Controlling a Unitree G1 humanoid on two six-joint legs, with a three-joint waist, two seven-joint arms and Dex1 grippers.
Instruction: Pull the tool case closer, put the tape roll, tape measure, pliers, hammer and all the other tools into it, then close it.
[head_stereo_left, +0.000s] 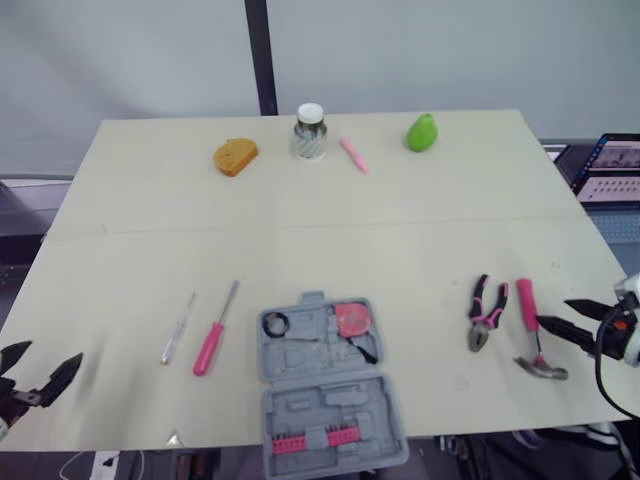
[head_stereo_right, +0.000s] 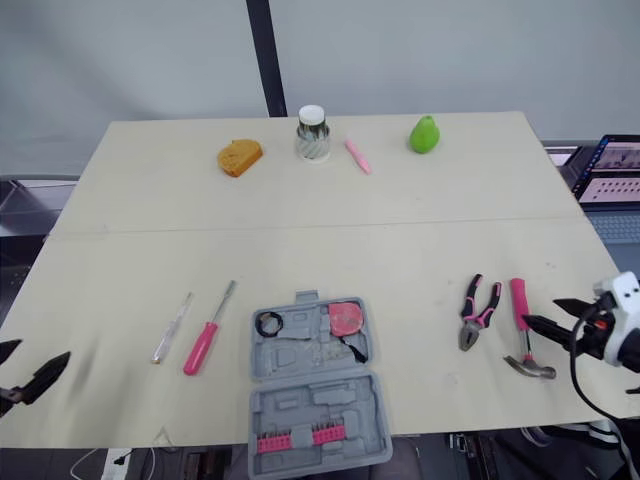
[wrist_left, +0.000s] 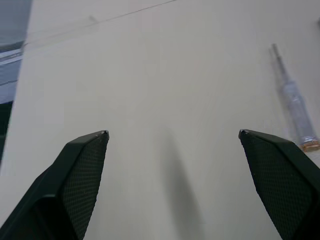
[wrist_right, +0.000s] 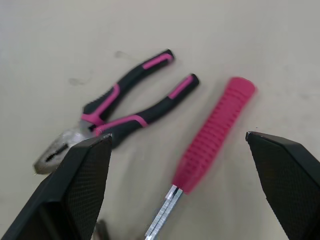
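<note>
The grey tool case (head_stereo_left: 325, 385) lies open near the table's front edge. In it are a small black tape roll (head_stereo_left: 275, 323), a pink tape measure (head_stereo_left: 352, 320) and a row of pink bits (head_stereo_left: 315, 438). Left of the case lie a pink-handled screwdriver (head_stereo_left: 212, 340) and a clear-handled one (head_stereo_left: 178, 328) (wrist_left: 292, 102). To the right of the case are the pliers (head_stereo_left: 487, 312) (wrist_right: 120, 112) and the pink-handled hammer (head_stereo_left: 530, 325) (wrist_right: 215, 130). My right gripper (head_stereo_left: 558, 313) (wrist_right: 178, 135) is open just right of the hammer handle, holding nothing. My left gripper (head_stereo_left: 50, 353) (wrist_left: 172, 132) is open over bare table at the front left.
Along the far edge stand an orange sponge-like piece (head_stereo_left: 235, 156), a jar with a white lid (head_stereo_left: 310, 132), a pink pen (head_stereo_left: 354, 155) and a green pear (head_stereo_left: 422, 132). A laptop (head_stereo_left: 610, 170) sits off the table's right side.
</note>
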